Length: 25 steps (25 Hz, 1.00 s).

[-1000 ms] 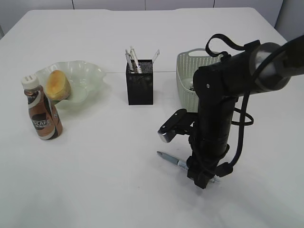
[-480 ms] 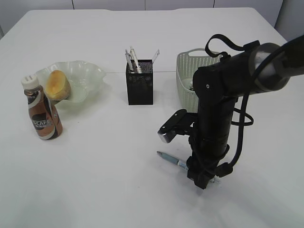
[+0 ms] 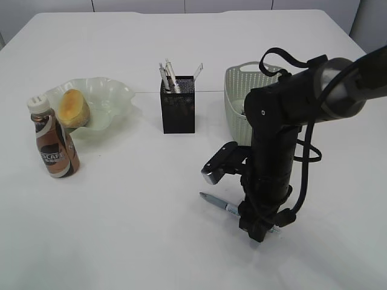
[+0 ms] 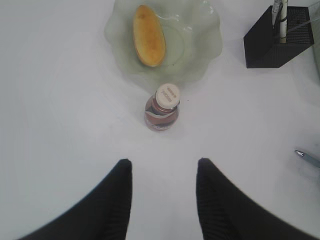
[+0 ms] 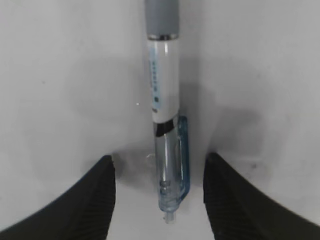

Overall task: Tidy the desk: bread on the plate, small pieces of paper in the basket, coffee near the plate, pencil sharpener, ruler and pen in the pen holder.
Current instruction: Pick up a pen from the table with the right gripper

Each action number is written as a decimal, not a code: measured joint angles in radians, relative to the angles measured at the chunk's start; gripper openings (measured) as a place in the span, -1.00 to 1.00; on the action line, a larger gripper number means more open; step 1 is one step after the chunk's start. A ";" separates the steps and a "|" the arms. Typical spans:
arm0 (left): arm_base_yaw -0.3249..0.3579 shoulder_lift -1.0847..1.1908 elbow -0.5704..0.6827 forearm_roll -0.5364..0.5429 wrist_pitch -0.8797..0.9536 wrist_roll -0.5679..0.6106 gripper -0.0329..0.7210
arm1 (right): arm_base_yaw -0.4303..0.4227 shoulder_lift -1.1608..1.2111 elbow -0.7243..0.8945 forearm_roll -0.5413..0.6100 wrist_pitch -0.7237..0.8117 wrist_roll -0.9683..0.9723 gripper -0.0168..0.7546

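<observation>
A blue and white pen [image 3: 216,203] lies on the white table. My right gripper [image 3: 261,233] is down at the table over its rear end. In the right wrist view the pen [image 5: 164,100] lies lengthwise between the open fingers of the right gripper [image 5: 160,157], and neither finger touches it. My left gripper [image 4: 163,161] is open and empty, high over the table on the near side of the coffee bottle [image 4: 162,106]. The bread [image 3: 72,107] lies on the pale green plate [image 3: 115,96]. The coffee bottle [image 3: 54,148] stands beside the plate. The black mesh pen holder [image 3: 178,110] holds pens and a ruler.
A pale green basket [image 3: 237,99] stands behind the right arm, to the right of the pen holder. The left wrist view shows the bread [image 4: 148,35], the plate [image 4: 202,45], the pen holder [image 4: 272,47] and the pen tip [image 4: 306,156]. The left arm is out of the exterior view.
The right arm has dipped very slightly over the pen. Nothing else has moved.
</observation>
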<state>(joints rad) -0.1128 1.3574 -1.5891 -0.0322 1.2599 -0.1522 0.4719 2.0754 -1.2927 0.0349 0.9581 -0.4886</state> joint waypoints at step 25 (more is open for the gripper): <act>0.000 0.000 0.000 0.000 0.000 0.000 -0.07 | 0.000 0.006 -0.027 0.011 0.020 0.005 -0.69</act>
<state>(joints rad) -0.1128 1.3574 -1.5891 -0.0322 1.2599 -0.1522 0.4719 2.0817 -1.3195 0.0456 0.9777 -0.4833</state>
